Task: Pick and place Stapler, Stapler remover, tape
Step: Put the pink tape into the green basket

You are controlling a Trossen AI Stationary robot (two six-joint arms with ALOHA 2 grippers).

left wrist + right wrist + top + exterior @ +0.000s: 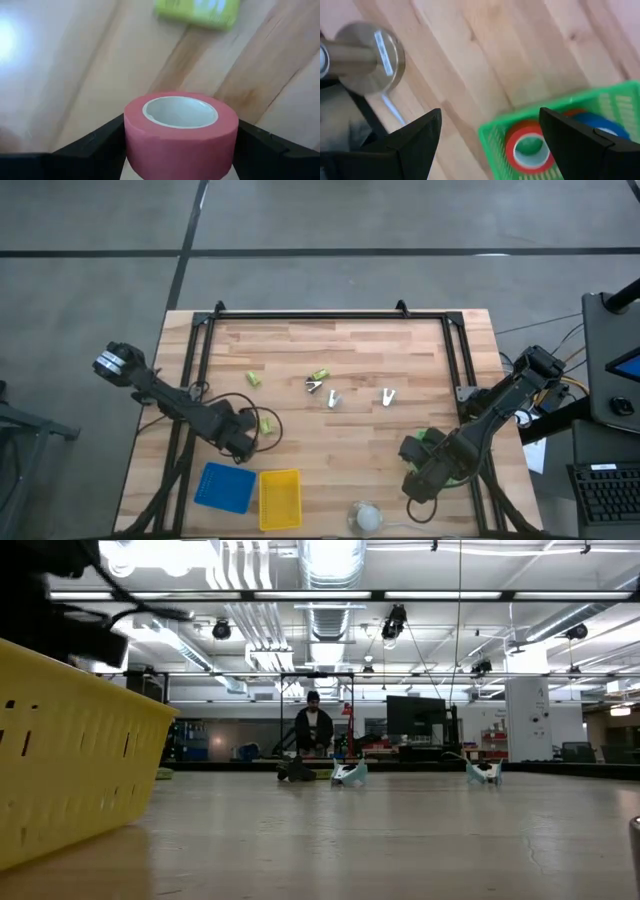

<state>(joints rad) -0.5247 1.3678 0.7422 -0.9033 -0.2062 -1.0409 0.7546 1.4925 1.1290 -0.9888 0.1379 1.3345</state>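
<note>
Two arms are at work over the wooden worktop (350, 430). One pink tape roll (180, 132) sits between the dark fingers (90, 147) of the left gripper (243, 438), near the blue basket (225, 487) and the yellow basket (280, 498); the jaws are closed on its outer wall. Such a roll looks light and stiff, with a smooth side that may slip, so holding it across the widest part seems the safe way. The right gripper (425, 470) hangs with jaws spread above the green basket (560, 135), where a red roll (530, 145) and a blue roll (600, 125) lie. Three metal removers (333, 398) lie mid-worktop.
</note>
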